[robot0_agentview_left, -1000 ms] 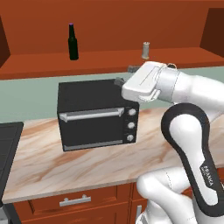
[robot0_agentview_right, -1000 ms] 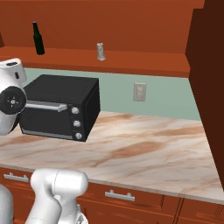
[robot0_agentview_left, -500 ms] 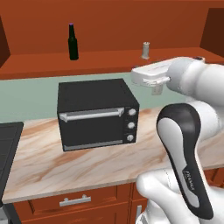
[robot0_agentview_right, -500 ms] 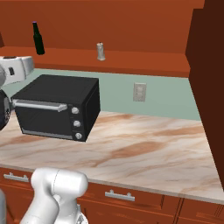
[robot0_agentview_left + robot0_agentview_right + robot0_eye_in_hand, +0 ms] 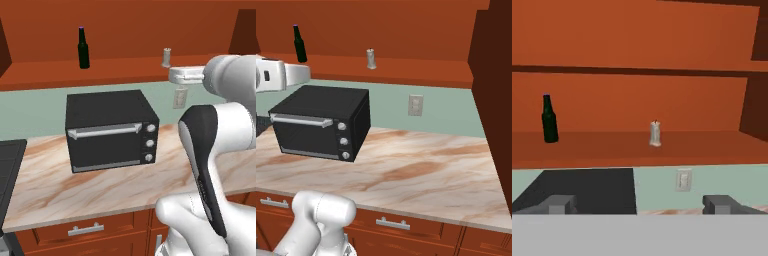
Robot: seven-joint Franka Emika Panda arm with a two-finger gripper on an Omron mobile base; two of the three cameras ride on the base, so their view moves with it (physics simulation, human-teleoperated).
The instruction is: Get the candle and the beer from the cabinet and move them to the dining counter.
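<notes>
**A:** Upper left of the left base view, there's the beer (image 5: 83,48), standing upright on the open shelf of the cabinet (image 5: 125,20). Dark bottle, small purple-blue cap.

**B:** And the candle (image 5: 166,57) sits further right on that same shelf, well apart from the bottle. Upright too, pale and stubby.

**A:** From the hand view it's the same order: beer (image 5: 548,120) at middle left, candle (image 5: 655,134) near the centre of the frame, both on the red-brown shelf board.

**B:** What about the gripper (image 5: 639,204)?

**A:** Released. The two dark fingertips (image 5: 560,204) stand wide apart at the bottom of the hand view, with nothing between them. It points at the shelf, with the candle just above and between the tips in the frame.

**B:** In the left base view the white hand sits at upper right, just right of and below the candle, not touching it.

**A:** Below the shelf, a black toaster oven (image 5: 111,129) rests on the marbled bench (image 5: 75,190), left of centre. Door closed, three knobs down its right side.

**B:** The right base view shows a wall outlet (image 5: 415,105) on the pale green backsplash, right of the oven (image 5: 321,121).
</notes>
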